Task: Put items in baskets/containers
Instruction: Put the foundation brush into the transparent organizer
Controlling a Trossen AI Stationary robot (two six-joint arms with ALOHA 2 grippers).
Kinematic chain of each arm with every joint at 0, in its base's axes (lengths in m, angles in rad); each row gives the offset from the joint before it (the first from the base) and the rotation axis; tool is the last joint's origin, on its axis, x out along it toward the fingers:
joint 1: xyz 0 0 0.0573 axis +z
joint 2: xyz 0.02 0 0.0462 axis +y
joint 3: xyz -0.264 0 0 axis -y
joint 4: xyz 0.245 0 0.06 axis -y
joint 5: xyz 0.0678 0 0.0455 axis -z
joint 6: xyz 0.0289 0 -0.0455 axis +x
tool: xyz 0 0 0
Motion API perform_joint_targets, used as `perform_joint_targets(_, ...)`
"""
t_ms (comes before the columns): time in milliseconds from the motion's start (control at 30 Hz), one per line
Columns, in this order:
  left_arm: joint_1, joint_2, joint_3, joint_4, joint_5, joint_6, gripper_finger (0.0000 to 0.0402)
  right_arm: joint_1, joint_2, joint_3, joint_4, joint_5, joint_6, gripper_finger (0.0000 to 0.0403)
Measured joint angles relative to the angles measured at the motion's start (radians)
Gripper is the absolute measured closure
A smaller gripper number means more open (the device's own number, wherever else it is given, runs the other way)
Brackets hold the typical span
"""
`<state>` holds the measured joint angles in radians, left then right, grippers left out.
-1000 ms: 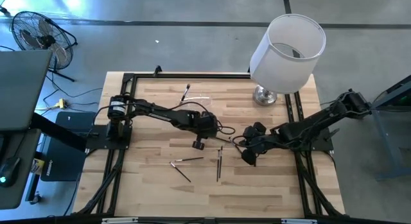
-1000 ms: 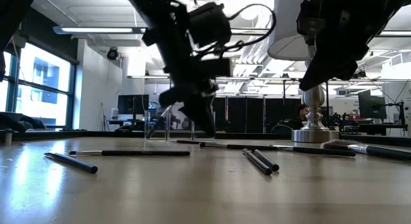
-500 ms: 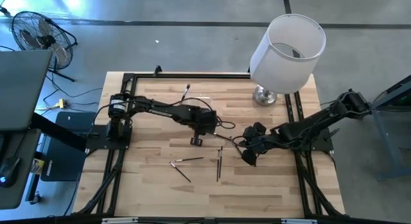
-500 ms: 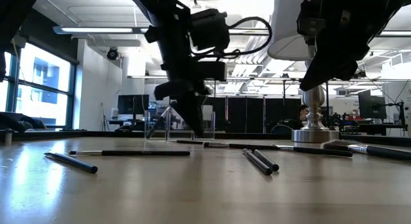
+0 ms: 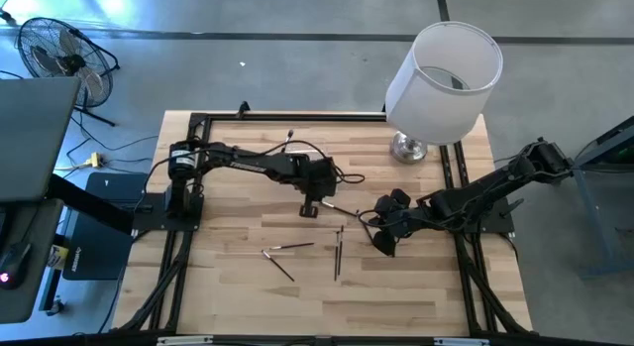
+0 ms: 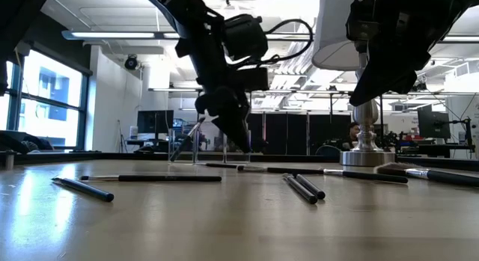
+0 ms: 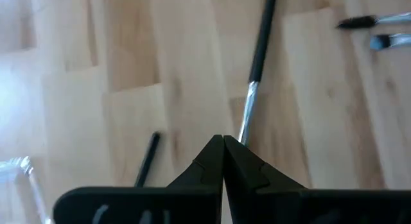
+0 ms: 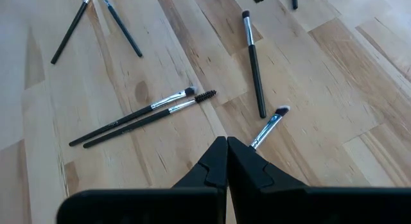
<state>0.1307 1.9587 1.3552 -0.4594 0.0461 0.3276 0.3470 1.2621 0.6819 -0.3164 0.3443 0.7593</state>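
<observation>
Several slim dark brushes lie flat on the wooden table: a pair (image 5: pixel 279 257) near the middle front, two side by side (image 5: pixel 338 253), and more in the right wrist view (image 8: pixel 138 115). A clear holder (image 6: pixel 185 147) stands toward the far side with one brush (image 5: pixel 288 141) leaning in it. My left gripper (image 5: pixel 309 209) is shut and hovers over mid-table with nothing between its fingers. A silver-ferruled brush (image 7: pixel 250 89) lies just beyond its tips (image 7: pixel 223 142). My right gripper (image 5: pixel 382 245) is shut and hangs above the table to the right, holding nothing (image 8: pixel 226 142).
A lamp with a big white shade (image 5: pixel 443 78) and a silver base (image 5: pixel 407 148) stands at the far right corner. Black frame rails (image 5: pixel 188 237) run along the table's left and right sides. Bare wood lies along the near edge.
My left gripper has swung toward the table's far edge, staying shut and a little above the wood. My right arm has kept still.
</observation>
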Motion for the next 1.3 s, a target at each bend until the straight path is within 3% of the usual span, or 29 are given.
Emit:
perform_joint_targets(633,0.000,0.013,-0.001,-0.044,0.054,0.053,0.0401,0.000,0.000,0.000,0.000,0.012,0.000,0.0402)
perform_joint_targets(933,-0.003,0.078,0.005,-0.033,0.064,0.035,0.0401,0.000,0.000,0.000,0.000,0.012,0.000,0.0402)
perform_joint_targets(1300,-0.021,0.069,0.001,-0.031,-0.033,-0.052,0.0401,0.000,0.000,0.000,-0.001,0.034,-0.008,0.0402)
